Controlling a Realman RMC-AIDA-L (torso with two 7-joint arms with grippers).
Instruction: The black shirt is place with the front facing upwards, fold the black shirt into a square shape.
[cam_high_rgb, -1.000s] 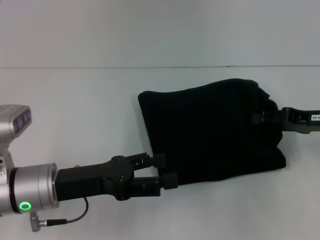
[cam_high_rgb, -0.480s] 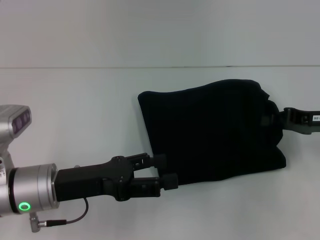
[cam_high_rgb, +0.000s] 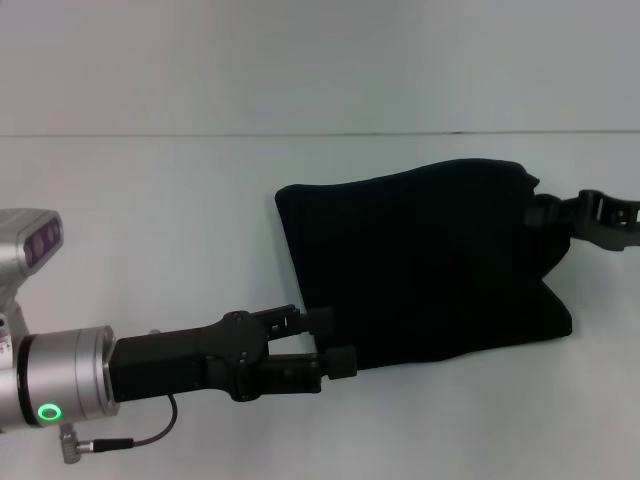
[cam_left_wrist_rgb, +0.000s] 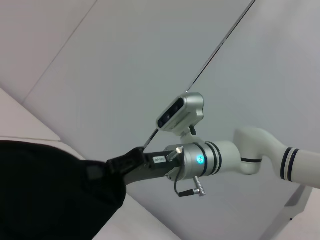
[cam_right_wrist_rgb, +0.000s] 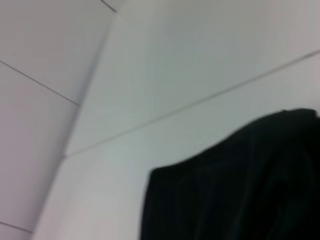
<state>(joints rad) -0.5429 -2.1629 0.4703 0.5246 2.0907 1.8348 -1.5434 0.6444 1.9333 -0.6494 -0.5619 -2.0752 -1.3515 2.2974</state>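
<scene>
Lay folded on the table, black shirt, long axis across, between 2 grippers: left gripper spread at near-left corner, right gripper at far-right edge, grip indiscernible.

From my head camera the light is even and bright, coming from overhead, and the white counter shows no glare. The black shirt reads as a flat dark mass with hardly any fold detail; a thin soft shadow edges its near side. My right wrist picture is blurred throughout. The left wrist picture is sharp.
</scene>
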